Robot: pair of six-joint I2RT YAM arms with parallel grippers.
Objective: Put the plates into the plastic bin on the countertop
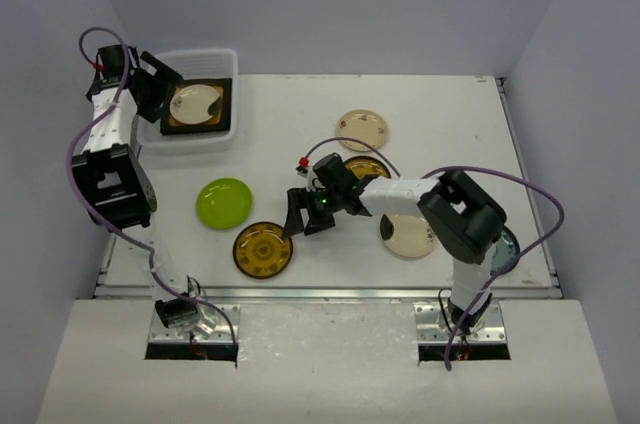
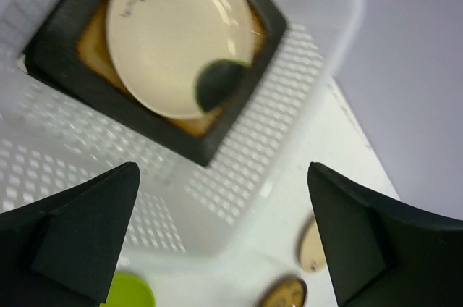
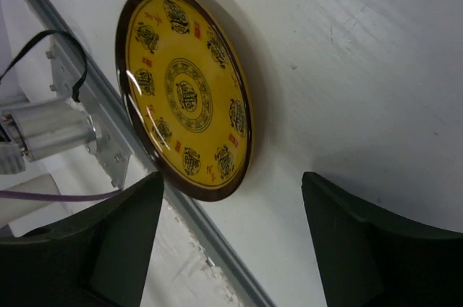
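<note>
countertop (image 1: 450, 114) | left jaws apart by plastic bin (image 1: 205, 56) | right jaws apart beside yellow plate (image 1: 263, 250)

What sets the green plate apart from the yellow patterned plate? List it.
The green plate is plain lime; the yellow plate has a brown rim and dark motifs.
The green plate lies farther from the front rail than the yellow plate.
The open right claw hovers by the yellow plate, not the green plate.
Both are round, flat on the table, outside the bin.

Only unreadable glyphs on yellow plate (image 3: 184, 93)
</note>
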